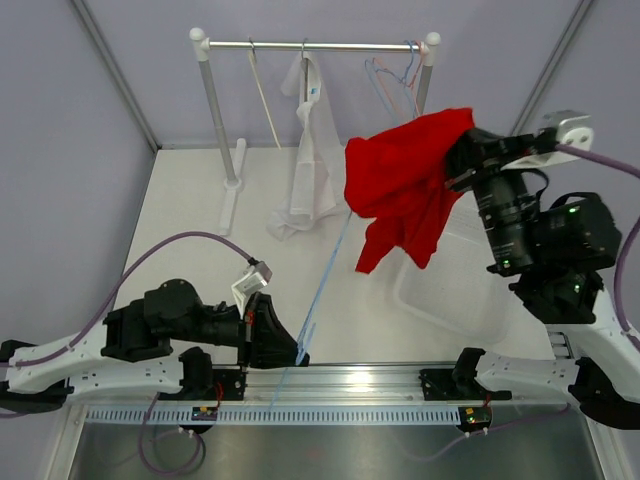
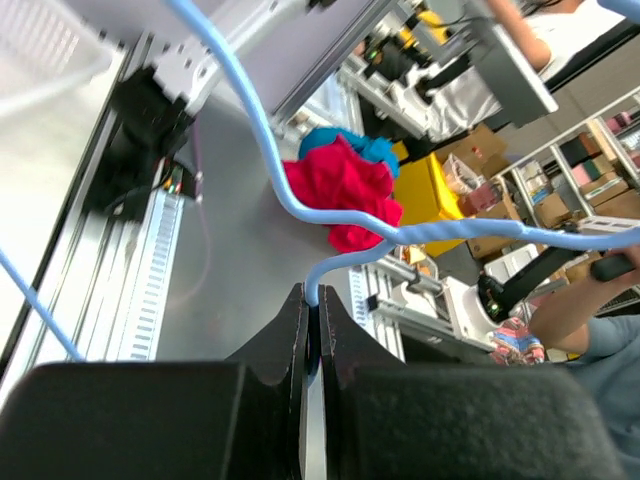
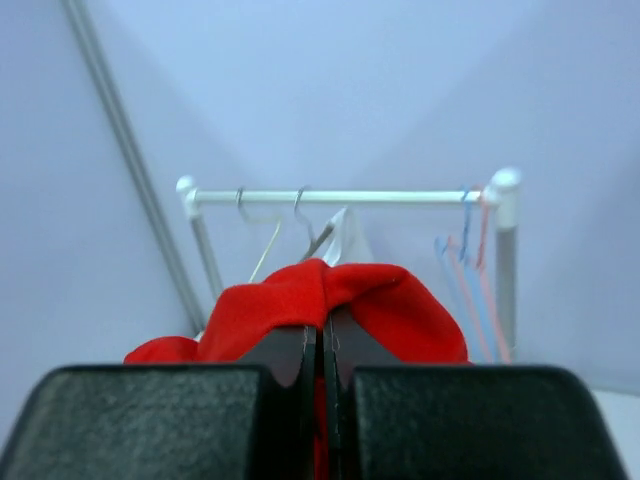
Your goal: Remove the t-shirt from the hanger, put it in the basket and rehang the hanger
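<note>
A red t-shirt (image 1: 405, 185) hangs bunched in the air at the right of the top view. My right gripper (image 1: 458, 160) is shut on its upper edge; in the right wrist view the red cloth (image 3: 330, 295) drapes over the closed fingertips (image 3: 322, 335). A thin blue hanger (image 1: 320, 285) runs from under the shirt's left side down to my left gripper (image 1: 297, 350), which is shut on its end near the table's front edge. In the left wrist view the blue hanger wire (image 2: 330, 225) curves up out of the closed gripper (image 2: 312, 300).
A white clothes rack (image 1: 315, 45) stands at the back with a white garment (image 1: 312, 150) on a hanger and several empty hangers (image 1: 395, 75) at its right end. A clear plastic bin (image 1: 455, 290) lies under the shirt. A metal rail (image 1: 350, 380) runs along the front.
</note>
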Controlling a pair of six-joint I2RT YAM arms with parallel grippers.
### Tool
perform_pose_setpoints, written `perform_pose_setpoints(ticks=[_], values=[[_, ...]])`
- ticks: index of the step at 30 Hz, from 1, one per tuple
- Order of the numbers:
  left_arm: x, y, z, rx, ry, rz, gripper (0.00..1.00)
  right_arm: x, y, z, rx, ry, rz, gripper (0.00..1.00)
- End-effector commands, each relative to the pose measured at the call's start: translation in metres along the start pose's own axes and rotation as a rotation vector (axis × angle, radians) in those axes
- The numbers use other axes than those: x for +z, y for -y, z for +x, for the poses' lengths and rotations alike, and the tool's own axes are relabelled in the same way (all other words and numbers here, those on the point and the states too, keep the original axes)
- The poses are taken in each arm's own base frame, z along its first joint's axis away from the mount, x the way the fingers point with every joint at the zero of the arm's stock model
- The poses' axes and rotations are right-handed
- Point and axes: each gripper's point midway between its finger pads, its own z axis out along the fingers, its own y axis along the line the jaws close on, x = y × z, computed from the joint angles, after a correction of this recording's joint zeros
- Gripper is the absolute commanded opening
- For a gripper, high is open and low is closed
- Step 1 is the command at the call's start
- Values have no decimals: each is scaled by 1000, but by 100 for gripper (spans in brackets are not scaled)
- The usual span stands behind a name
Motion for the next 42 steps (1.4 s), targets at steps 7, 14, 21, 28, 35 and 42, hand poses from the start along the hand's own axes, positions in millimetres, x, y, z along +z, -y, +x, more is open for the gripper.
perform_pose_setpoints(ticks=[7,14,21,28,35,42], values=[[-7,-28,-5,45,121,-94,0,-7,66,-98,-128,97,274,0],[5,-30,-14,74,177,-75,0,-4,93,-66,-248,42,373,0],[15,-39,-16,75,189,-97,0,0,120,2,-195,-71,417,0],[25,-43,-23,91,205,-110,0,-37,165,57,-121,-112,594,0],[30,-40,-34,109,224,-117,0,-106,202,132,-6,-137,799,0],[44,-42,-49,119,232,-150,0,-148,222,242,13,-351,918,4]])
